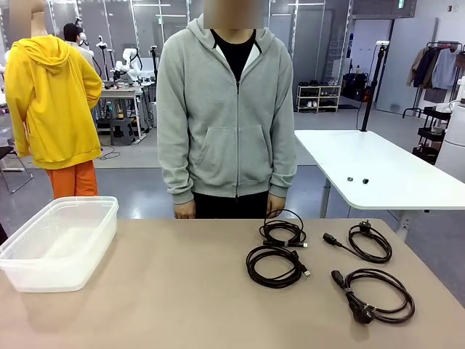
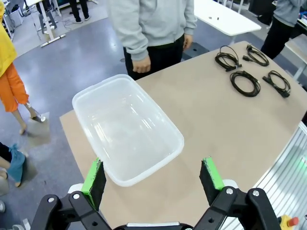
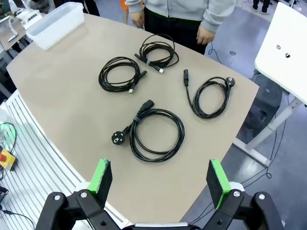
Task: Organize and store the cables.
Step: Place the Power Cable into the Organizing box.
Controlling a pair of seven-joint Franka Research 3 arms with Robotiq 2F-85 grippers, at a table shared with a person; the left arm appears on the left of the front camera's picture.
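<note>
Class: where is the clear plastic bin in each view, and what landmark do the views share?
Front view: clear plastic bin, lower left on the table.
Left wrist view: the bin at picture centre.
Right wrist view: the bin in the top left corner.
Shared landmark: the person in the grey hoodie beside the table.

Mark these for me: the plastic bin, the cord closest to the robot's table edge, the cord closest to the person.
Plastic bin (image 1: 45,273): front view, on its near wall.
Cord closest to robot (image 3: 116,138): right wrist view, on its round plug.
Cord closest to person (image 1: 280,241): front view, on the coil's near side.
</note>
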